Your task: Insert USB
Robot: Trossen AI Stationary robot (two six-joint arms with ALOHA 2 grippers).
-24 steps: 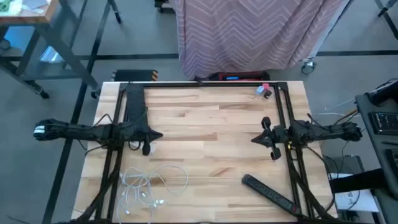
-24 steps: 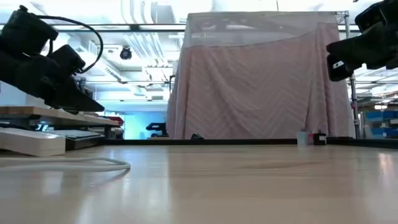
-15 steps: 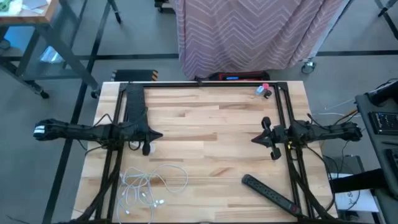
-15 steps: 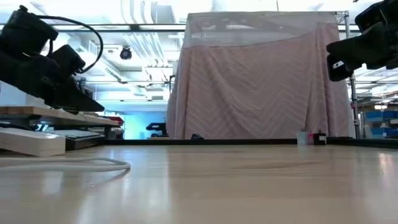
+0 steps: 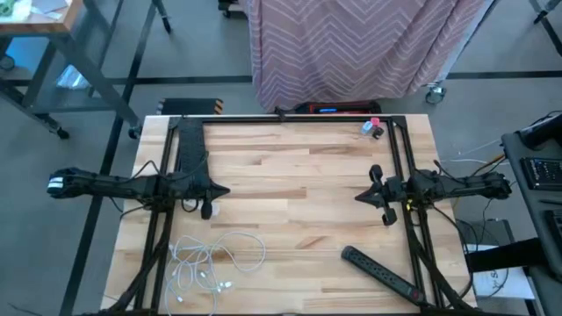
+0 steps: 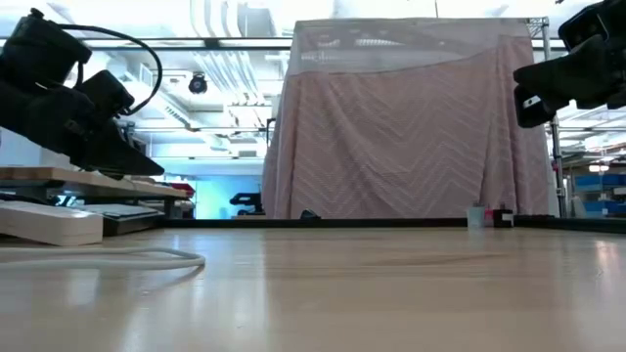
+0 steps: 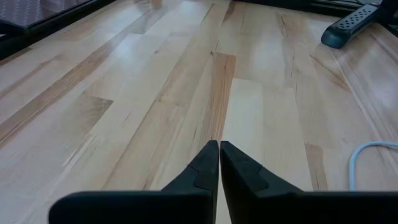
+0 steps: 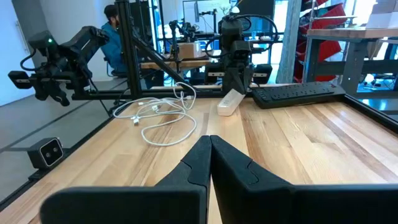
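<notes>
A white USB cable lies in a loose tangle on the near left of the wooden table; it also shows in the right wrist view. A white adapter block lies flat beside it, below the left arm. A black power strip lies flat at the near right. My left gripper hangs shut above the table's left part, pointing toward the middle. My right gripper hangs shut above the right part, facing it. In both wrist views the fingertips of my left gripper and my right gripper meet with nothing between them.
Small coloured items stand at the far right corner. Black frame rails run along the table's left, right and far sides. A pink draped cloth hangs behind the far edge. Bare wood lies between the grippers. A person sits beyond the table.
</notes>
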